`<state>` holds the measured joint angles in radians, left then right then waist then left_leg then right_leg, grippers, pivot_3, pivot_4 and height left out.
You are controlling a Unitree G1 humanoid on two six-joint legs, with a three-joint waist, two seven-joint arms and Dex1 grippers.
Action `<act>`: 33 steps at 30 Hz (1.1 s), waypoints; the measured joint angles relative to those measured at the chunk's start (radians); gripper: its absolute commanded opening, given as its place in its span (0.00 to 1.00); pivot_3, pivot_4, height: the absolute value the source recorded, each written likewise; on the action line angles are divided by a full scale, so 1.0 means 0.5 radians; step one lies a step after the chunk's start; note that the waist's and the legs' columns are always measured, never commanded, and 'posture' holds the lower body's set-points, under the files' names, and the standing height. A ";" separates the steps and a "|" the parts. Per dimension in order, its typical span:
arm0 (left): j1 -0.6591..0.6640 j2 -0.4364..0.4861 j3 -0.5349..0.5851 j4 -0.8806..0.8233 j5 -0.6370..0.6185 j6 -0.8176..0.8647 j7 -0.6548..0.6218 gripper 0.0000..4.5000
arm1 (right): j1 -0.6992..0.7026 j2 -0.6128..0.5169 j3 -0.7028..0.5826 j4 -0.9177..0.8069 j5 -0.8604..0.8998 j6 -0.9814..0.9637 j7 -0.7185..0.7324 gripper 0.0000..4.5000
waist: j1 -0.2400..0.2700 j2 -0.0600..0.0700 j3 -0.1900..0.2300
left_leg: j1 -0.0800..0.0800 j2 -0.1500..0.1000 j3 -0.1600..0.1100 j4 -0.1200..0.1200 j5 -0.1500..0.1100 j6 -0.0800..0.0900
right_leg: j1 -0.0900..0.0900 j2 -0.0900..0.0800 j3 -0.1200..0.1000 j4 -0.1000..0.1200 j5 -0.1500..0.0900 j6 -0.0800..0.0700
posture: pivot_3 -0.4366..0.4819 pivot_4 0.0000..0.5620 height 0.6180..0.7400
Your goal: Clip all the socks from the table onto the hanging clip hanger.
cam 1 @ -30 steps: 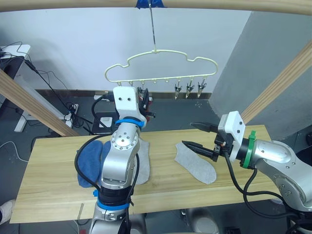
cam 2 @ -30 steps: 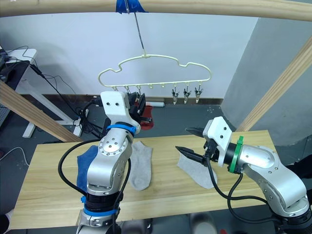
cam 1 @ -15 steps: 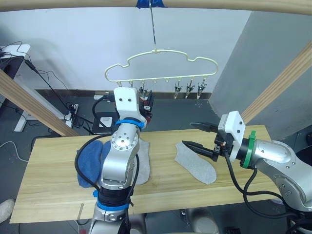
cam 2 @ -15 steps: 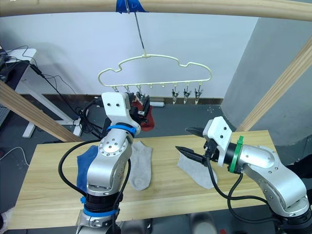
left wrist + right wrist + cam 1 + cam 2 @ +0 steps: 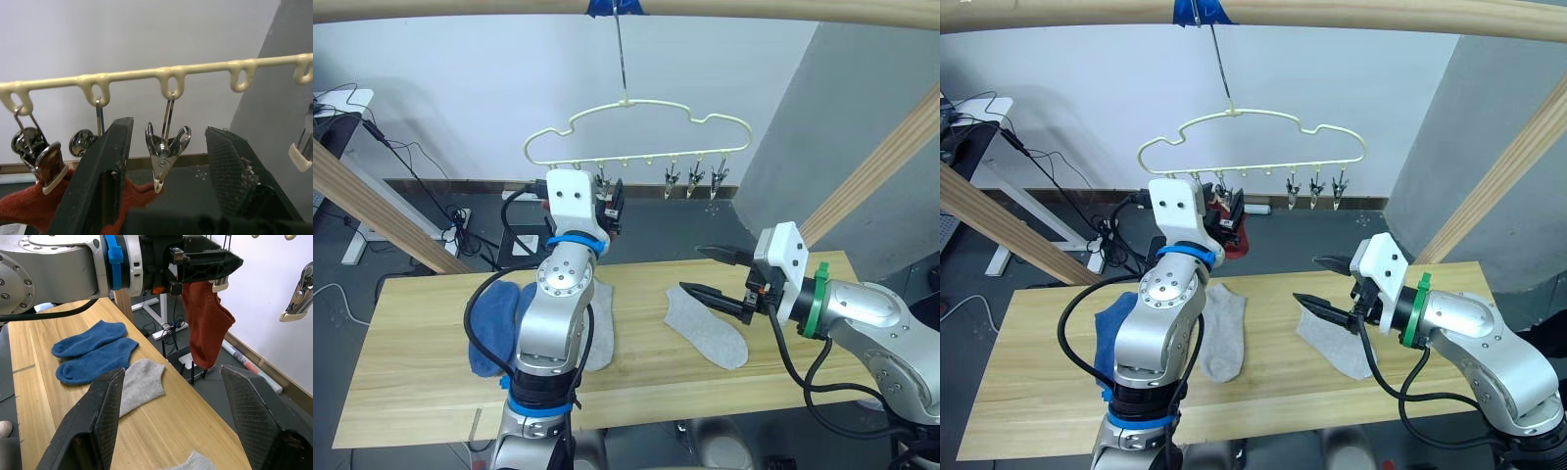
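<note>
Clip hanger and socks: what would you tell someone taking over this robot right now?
Left tool: open, up at the clip hanger, fingers either side of a free clip.
Right tool: open, above a grey sock on the table.
Done: one rust red sock hangs clipped.
To do: two blue socks, a second grey sock and the one under the right tool.

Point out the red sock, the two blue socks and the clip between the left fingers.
Red sock [image 5: 205, 325], right wrist view, mid-body.
Blue socks [image 5: 90, 352], right wrist view, where the pair meet.
Clip [image 5: 165, 156], left wrist view, its metal body.
</note>
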<state>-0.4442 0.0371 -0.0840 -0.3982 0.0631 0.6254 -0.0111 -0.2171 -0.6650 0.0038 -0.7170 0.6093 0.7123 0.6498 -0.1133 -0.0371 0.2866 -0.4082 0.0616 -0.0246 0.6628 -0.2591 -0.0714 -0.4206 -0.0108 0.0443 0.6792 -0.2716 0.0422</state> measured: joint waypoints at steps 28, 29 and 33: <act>0.002 0.072 -0.024 -0.004 0.009 -0.014 -0.002 0.00 | 0.014 -0.011 -0.008 0.000 0.004 0.000 -0.007 0.72 | 0.000 0.000 0.000 | 0.000 0.000 0.000 0.000 0.000 0.000 | 0.000 0.000 0.000 0.000 0.000 0.000 | 0.21 0.52 1.00; 0.002 0.073 -0.022 -0.004 0.009 -0.014 -0.002 0.00 | 0.015 -0.011 -0.008 0.000 0.003 0.000 -0.007 0.72 | 0.000 0.000 0.000 | 0.000 0.000 0.000 0.000 0.000 0.000 | 0.000 0.000 0.000 0.000 0.000 0.000 | 0.21 0.52 1.00; 0.001 0.076 -0.009 -0.007 -0.004 -0.014 -0.014 0.00 | 0.072 -0.091 0.060 0.021 -0.155 -0.004 -0.055 0.72 | 0.001 0.000 0.000 | 0.000 0.000 0.000 0.000 0.000 0.000 | 0.000 0.000 0.000 0.000 0.000 0.000 | 0.22 0.52 1.00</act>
<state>-0.4436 0.0748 -0.0884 -0.4016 0.0610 0.6185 -0.0181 -0.1812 -0.7103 0.0339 -0.7065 0.5318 0.7102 0.6224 -0.1128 -0.0371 0.2865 -0.4081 0.0616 -0.0247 0.6627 -0.2591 -0.0714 -0.4206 -0.0109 0.0441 0.6791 -0.2716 0.0422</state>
